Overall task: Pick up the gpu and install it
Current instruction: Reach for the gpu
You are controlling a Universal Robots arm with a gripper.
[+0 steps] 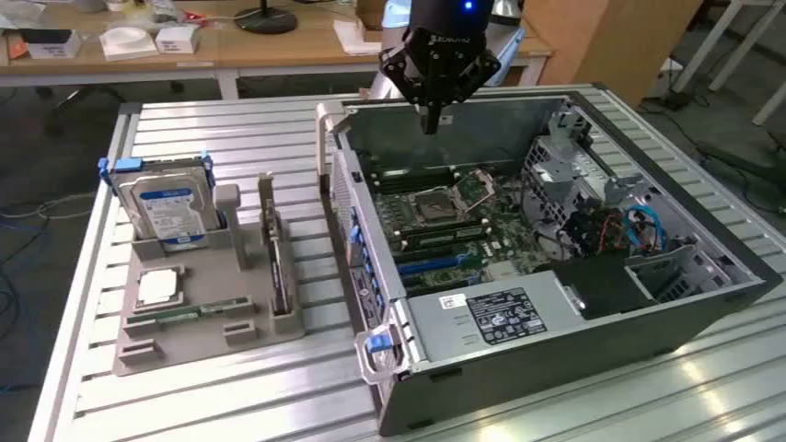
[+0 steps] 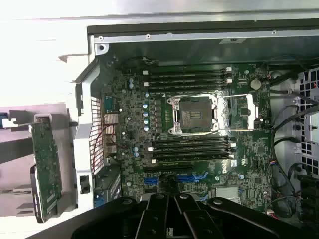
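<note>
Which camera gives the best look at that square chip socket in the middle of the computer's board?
The wrist view: it looks straight down on the socket, so its whole square frame shows, with the lid swung open beside it. The exterior view sees the socket at a slant, inside the open case.

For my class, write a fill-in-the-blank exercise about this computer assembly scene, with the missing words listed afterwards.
1. The robot's black hand hangs ____ the open dark metal computer case.
2. The thin dark gpu circuit card stands on its ____ in the grey plastic holder.
3. The boxy silver hard drive carries a ____ label.
4. The hand holds ____.
Missing words: above; edge; blue; nothing.
</note>
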